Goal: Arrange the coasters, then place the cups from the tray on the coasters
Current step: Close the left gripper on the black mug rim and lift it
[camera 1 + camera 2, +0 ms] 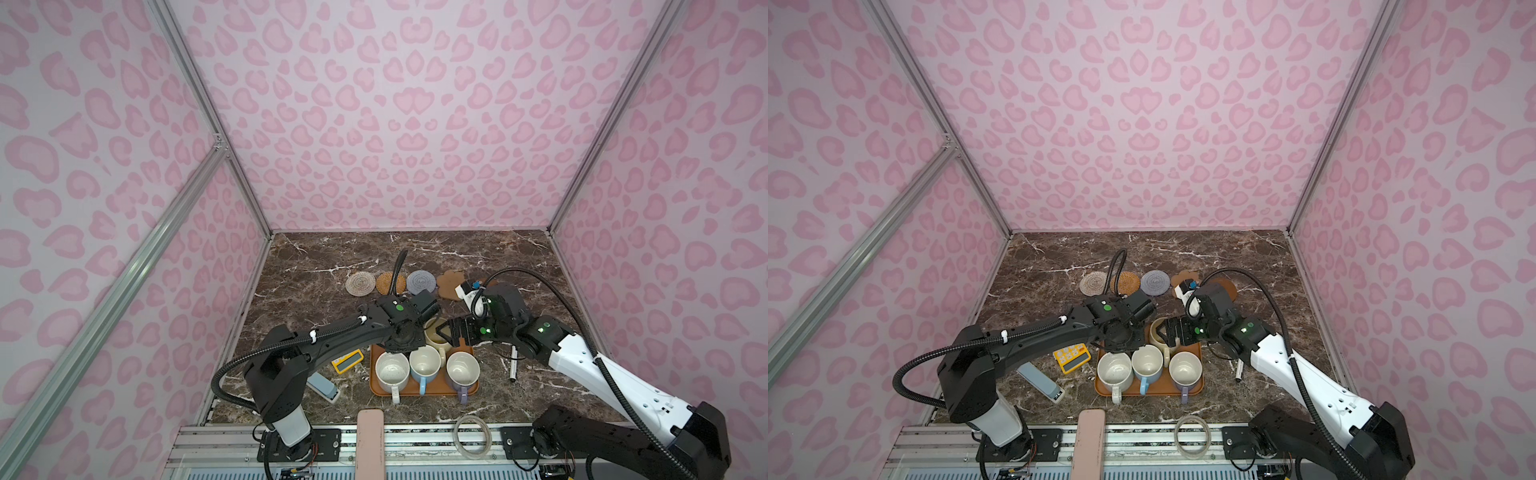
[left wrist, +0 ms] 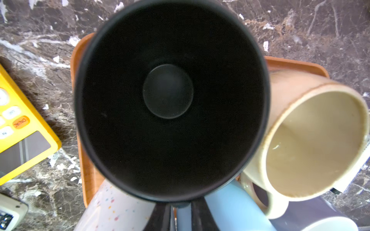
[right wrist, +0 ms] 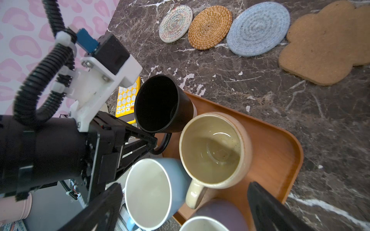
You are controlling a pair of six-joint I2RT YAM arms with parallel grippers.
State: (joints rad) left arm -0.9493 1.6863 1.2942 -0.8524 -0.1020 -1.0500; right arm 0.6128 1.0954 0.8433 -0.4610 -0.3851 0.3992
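Note:
My left gripper (image 2: 181, 218) is shut on the handle of the black cup (image 3: 160, 104), at the far left corner of the orange-brown tray (image 1: 432, 390). In both top views the left gripper (image 1: 405, 337) hides that cup. On the tray stand the cream cup (image 1: 434, 332), white cup (image 1: 392, 370), blue cup (image 1: 424, 361) and lavender cup (image 1: 462, 368). My right gripper (image 3: 184, 188) hangs open over the cream cup's handle, holding nothing. The coasters lie in a row behind: whitish (image 1: 360, 284), tan (image 1: 390, 283), light-blue (image 1: 421, 282), flower-shaped (image 1: 453, 284), and a dark-brown disc (image 1: 1227, 286) partly hidden.
A yellow calculator (image 1: 348, 360) and a pale blue handset (image 1: 324, 386) lie left of the tray. A pen (image 1: 514, 363) lies right of it. A clear ring (image 1: 472, 436) and a pink bar (image 1: 370, 444) sit at the front edge. Pink walls enclose three sides.

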